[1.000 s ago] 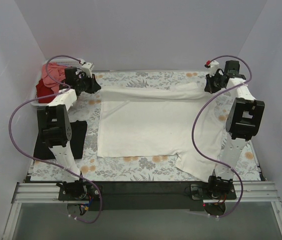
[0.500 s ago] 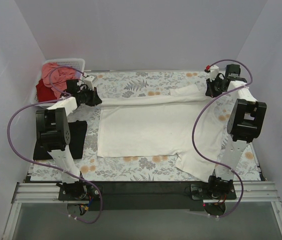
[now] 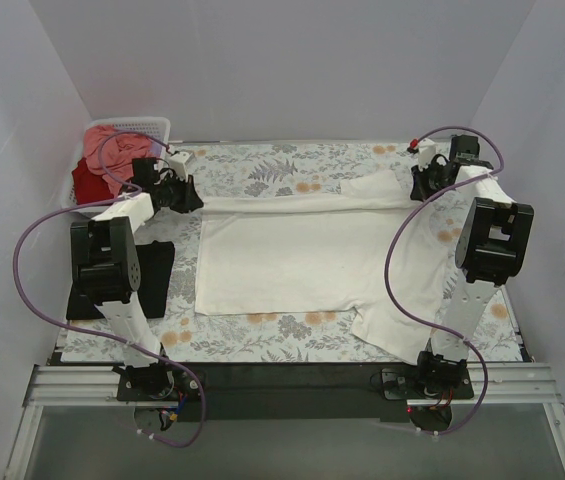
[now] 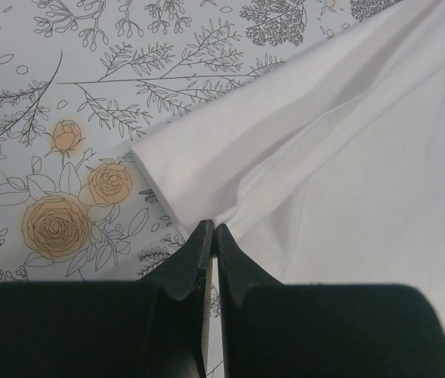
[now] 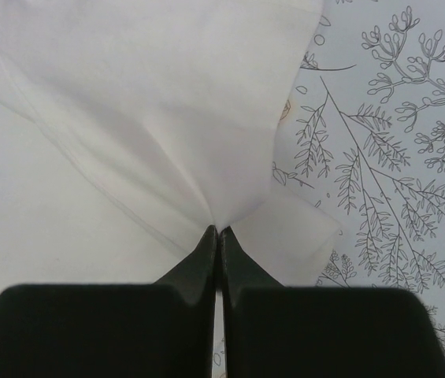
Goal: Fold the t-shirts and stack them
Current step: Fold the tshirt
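The cream-white t-shirt [image 3: 302,260] lies spread across the middle of the table, its far edge pulled into a narrow folded band between the two grippers. At the band's left end my left gripper [image 3: 186,192] is shut on the cloth [image 4: 348,157], the pinch showing at the left gripper [image 4: 210,228]. My right gripper [image 3: 424,183] is shut on the band's right end, with the cloth [image 5: 127,118] gathered at the right gripper [image 5: 219,230]. A black t-shirt [image 3: 157,275] lies flat under the left arm. The salmon-pink t-shirt [image 3: 107,145] and the dark red t-shirt [image 3: 87,180] sit in the basket.
A white lattice basket [image 3: 152,125] stands at the far left corner. The floral tablecloth [image 3: 282,160] covers the table and shows beyond the shirt's far edge. White walls close in on three sides. One sleeve of the cream-white t-shirt hangs toward the near right [image 3: 392,335].
Both grippers have come down and toward the near side with the shirt's far edge, flattening it into a narrower band. Over the last half second the left one has barely moved, while the right one has kept moving.
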